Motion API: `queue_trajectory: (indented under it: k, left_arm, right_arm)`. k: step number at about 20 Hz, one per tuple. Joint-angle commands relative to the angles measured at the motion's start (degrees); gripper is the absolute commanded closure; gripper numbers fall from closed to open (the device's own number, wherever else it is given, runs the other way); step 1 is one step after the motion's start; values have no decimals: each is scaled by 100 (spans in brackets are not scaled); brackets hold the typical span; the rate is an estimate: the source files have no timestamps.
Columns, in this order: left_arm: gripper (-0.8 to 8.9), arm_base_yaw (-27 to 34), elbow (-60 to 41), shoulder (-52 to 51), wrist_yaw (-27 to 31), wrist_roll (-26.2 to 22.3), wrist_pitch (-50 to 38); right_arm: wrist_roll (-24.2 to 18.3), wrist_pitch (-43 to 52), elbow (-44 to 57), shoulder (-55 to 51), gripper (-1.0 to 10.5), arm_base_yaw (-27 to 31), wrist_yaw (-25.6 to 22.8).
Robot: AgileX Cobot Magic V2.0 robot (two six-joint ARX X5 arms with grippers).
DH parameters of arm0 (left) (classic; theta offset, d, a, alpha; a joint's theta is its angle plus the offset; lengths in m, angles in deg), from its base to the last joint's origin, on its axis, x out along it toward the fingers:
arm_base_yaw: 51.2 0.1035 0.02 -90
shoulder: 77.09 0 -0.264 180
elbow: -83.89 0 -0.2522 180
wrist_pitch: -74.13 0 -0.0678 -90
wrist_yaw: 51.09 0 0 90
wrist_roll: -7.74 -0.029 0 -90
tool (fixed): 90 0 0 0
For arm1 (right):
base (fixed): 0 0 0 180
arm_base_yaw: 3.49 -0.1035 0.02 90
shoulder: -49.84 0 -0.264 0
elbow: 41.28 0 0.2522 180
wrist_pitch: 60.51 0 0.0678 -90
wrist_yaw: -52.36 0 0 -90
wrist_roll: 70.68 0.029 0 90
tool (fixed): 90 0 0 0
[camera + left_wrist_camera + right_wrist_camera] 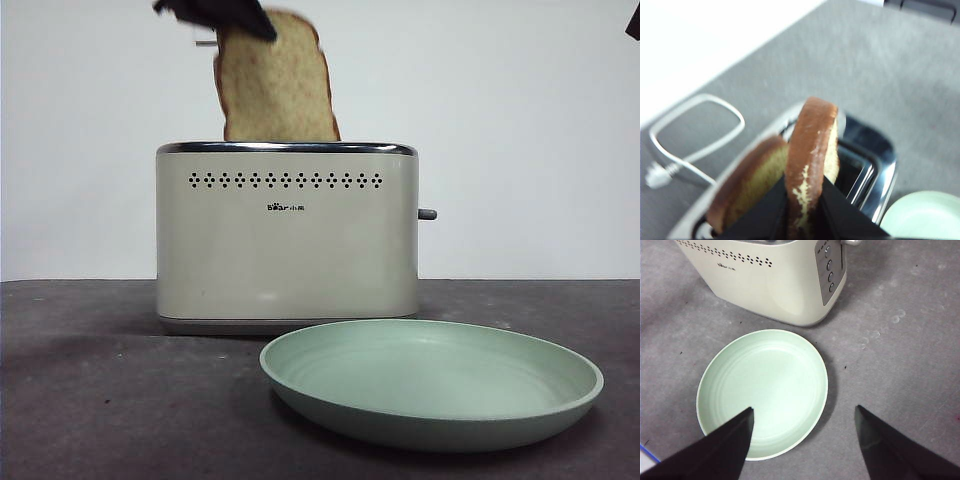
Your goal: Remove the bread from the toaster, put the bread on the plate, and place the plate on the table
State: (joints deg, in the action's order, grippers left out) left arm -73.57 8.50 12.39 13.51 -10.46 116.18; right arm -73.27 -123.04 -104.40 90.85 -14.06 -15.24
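**Bread Slice Gripped Above the Toaster, Plate Empty in Front**

Nearest the front camera lay the plate (432, 385), pale mint green, wide and shallow, resting empty on the table (100, 400) just in front of the toaster (287, 235) and a little toward its lever side. Behind it the cream toaster stood upright, its row of black dots and logo facing the camera, the small grey lever (427, 214) sticking out from one end.

Above the chrome rim the bread (275, 85) rose most of the way out of its slot, tilted slightly, its lower edge at or just inside the slot. The left gripper (225, 15) came in from the top edge of the front view and was clamped on the upper corner of the slice. In the left wrist view its two black jaws pressed against either face of the bread (810, 165), the dark crust showing edge-on between them. Beside it a second slice (747, 185) sat in the neighbouring slot. A pale power cord (695, 130) lay looped on the table beyond the toaster.

The right gripper (802, 440) hung above the table with its jaws spread wide and nothing between them, one jaw over the plate's (765, 385) near rim, the other over bare table. The toaster's (770, 280) button panel (830, 267) showed on its end face.
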Motion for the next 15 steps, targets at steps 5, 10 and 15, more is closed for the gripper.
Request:
queue_trajectory:
  k: [5,10,15]
  left_arm:
    - [810,-15,238,-1082,-9,782,299]
    - [810,-15,238,-1786,-52,1038,1174]
    - [810,-20,238,-2286,-269,1036,2223]
  right_arm:
    - [203,72,-116,356,619,-24,15]
    - [328,208,-116,828,620,-37,17]
    - [411,527,-116,1580,620,-107,17]
